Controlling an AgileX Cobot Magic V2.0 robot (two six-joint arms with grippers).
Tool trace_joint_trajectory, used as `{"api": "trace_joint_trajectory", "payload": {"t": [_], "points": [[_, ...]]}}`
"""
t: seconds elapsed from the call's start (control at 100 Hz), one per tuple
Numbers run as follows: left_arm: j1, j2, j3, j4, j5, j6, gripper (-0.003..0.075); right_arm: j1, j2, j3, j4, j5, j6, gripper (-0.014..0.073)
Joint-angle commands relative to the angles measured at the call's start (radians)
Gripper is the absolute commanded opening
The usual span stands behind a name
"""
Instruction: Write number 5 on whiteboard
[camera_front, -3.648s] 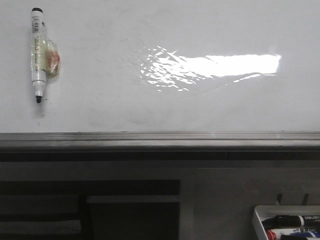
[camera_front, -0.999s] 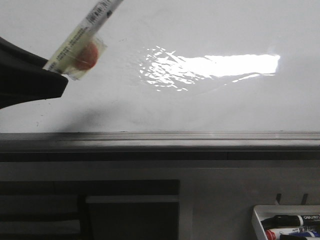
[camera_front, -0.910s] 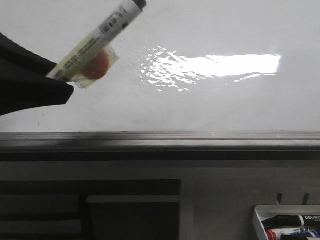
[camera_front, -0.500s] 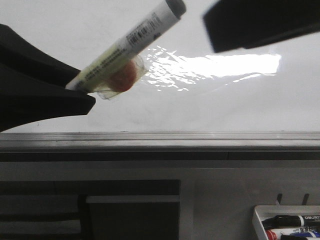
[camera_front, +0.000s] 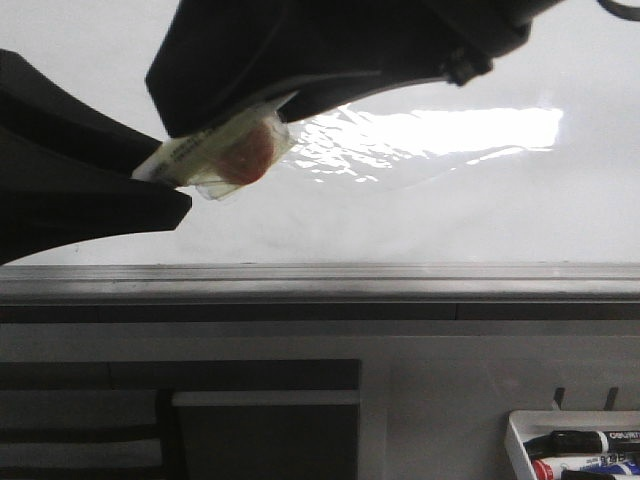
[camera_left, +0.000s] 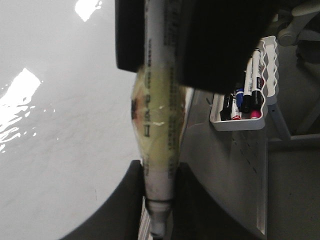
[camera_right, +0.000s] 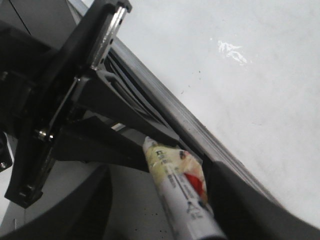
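The whiteboard (camera_front: 450, 210) is glossy white with a bright glare patch, and I see no number 5 on it. My left gripper (camera_front: 160, 172) is shut on a white marker (camera_front: 225, 150) wrapped in yellowish tape with a red spot. It holds the marker near the tip end, tilted above the board. The left wrist view shows the marker (camera_left: 157, 125) pinched in that gripper (camera_left: 157, 200). My right gripper (camera_front: 230, 110) is open around the marker's cap end. In the right wrist view the marker (camera_right: 175, 185) lies between its spread fingers, the gripper (camera_right: 155, 167) wide around it.
A grey metal rail (camera_front: 320, 280) runs along the board's near edge. A small white tray (camera_front: 520, 440) with several markers hangs at the lower right, also in the left wrist view (camera_left: 235, 122). Dark framework lies below the rail.
My left gripper picked the marker off the board's left side and carried it up and rightward. In the last half second my right gripper came in from the upper right over the cap end.
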Motion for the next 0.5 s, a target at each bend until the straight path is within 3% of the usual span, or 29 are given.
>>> {"api": "trace_joint_trajectory", "payload": {"t": [0.0,0.09,0.17,0.31,0.38,0.49], "points": [[-0.002,-0.007,-0.023,-0.027,-0.066,-0.007,-0.002,0.002,-0.008,-0.038,0.007,-0.07,-0.011,0.0353],[-0.002,-0.007,-0.023,-0.031,-0.066,-0.007,-0.002,0.0,-0.003,-0.038,0.007,-0.07,-0.011,0.0195],[-0.002,-0.007,-0.023,-0.058,-0.066,-0.007,-0.002,-0.001,-0.003,-0.038,0.007,-0.07,-0.011,-0.0069],[-0.002,-0.007,-0.023,-0.076,-0.066,-0.015,0.0033,-0.001,-0.003,-0.038,0.003,-0.072,-0.011,-0.005],[-0.002,-0.007,-0.023,-0.076,-0.066,-0.041,0.0154,-0.001,-0.003,-0.038,-0.017,-0.063,-0.011,-0.005],[-0.002,-0.007,-0.023,-0.076,-0.066,-0.083,0.0421,-0.001,-0.003,-0.038,-0.024,-0.063,-0.011,-0.005]]}}
